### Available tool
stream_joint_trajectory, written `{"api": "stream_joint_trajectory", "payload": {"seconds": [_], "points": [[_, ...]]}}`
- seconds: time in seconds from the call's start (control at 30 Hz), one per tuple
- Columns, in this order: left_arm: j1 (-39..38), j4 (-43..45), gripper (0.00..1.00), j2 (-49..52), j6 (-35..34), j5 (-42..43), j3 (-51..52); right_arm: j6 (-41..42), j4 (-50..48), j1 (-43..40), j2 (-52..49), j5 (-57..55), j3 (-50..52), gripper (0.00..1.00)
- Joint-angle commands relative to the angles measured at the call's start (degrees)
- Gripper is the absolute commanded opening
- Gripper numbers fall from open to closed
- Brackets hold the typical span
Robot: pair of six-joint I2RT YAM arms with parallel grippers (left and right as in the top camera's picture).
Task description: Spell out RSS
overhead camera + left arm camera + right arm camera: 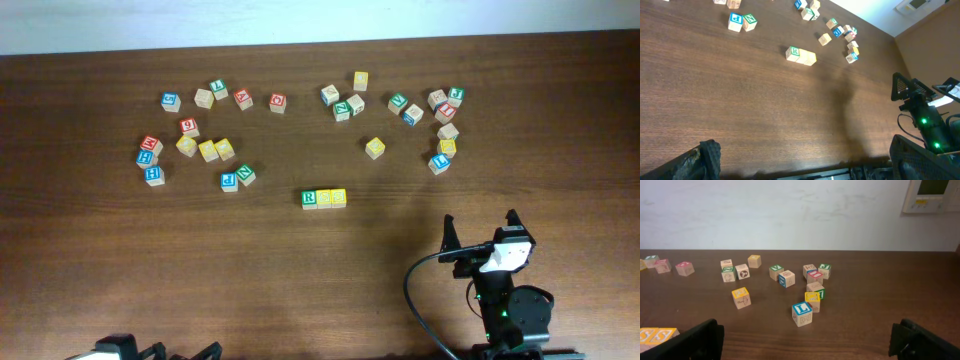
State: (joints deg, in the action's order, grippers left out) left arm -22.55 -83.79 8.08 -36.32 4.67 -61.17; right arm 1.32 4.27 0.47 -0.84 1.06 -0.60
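Observation:
Three cubes stand side by side in a row at the table's middle: a green-faced R cube [309, 198] [793, 52], then two yellow-faced cubes [324, 198] [339, 198] to its right. The right wrist view catches the yellow S cubes [647, 336] [664, 335] at its lower left edge. My right gripper [483, 232] [807, 340] hovers open near the front right, well away from the row, with nothing between its fingers. My left gripper [180, 352] [807, 160] is open and empty at the front left edge.
Loose lettered cubes lie across the back of the table: one group at back left [205, 150], another at back right [440, 130]. A blue L cube [802, 313] is the closest one ahead of my right gripper. The right arm's base and cable [925, 120] stand at front right.

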Motion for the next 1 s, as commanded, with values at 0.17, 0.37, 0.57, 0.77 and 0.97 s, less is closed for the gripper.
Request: {"api": "stream_joint_trajectory", "payload": {"seconds": [0.17,0.37,0.57,0.77,0.97], "points": [[1.79,8.61,0.99,0.2,7.61,0.48,1.84,0.2,0.42,0.26,0.66,-0.9,0.28,0.99],[10.67,25.53,0.99,0.2,28.74,7.1,8.83,0.2,0.42,0.26,0.66,-0.9,0.28,0.98],[17.14,36.3,0.99,0.17,39.5,7.37,16.9,0.2,0.42,0.26,0.66,-0.9,0.28,0.98],[18.97,51.34,0.99,-3.5,45.07,7.39,27.3,0.2,0.42,0.26,0.66,-0.9,0.28,0.98],[19.26,66.51,0.99,-7.52,45.0,6.49,38.62,0.2,0.42,0.26,0.66,-0.9,0.28,0.98]]}}
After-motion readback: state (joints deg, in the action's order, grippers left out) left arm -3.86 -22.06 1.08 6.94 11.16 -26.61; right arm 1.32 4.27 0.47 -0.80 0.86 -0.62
